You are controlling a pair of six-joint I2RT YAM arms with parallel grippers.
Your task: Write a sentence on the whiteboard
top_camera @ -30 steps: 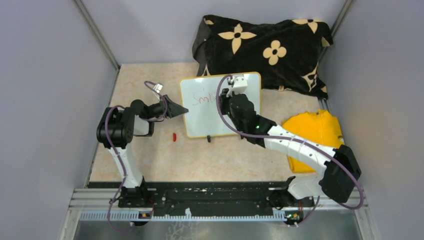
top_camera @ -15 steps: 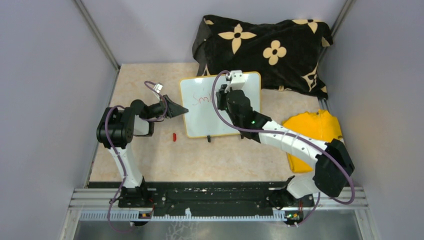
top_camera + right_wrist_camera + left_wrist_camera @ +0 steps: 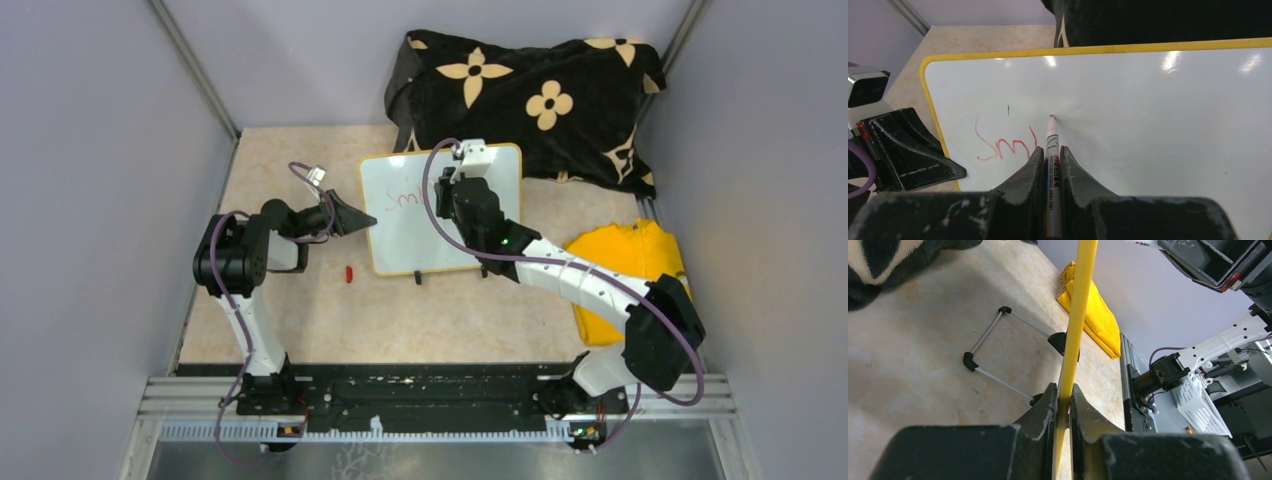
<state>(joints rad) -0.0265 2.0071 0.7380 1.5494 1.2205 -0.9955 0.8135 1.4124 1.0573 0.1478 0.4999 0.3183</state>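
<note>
A small red object lies on the table at 7 o'clock of the whiteboard, which sits mid-table. Left gripper: jaws clamped on the board's yellow frame at its 9 o'clock edge. Right gripper: jaws clamped on a marker, tip at the white surface just right of the sentence, red and unfinished. A yellow cloth lies at 3 o'clock, and a black flower-patterned cloth at 12 o'clock.

My left arm and right arm have white links and black joints, each with a purple cable looping along it. The left end effector and right end effector are matte black, with scuffed wedge-shaped fingers.
</note>
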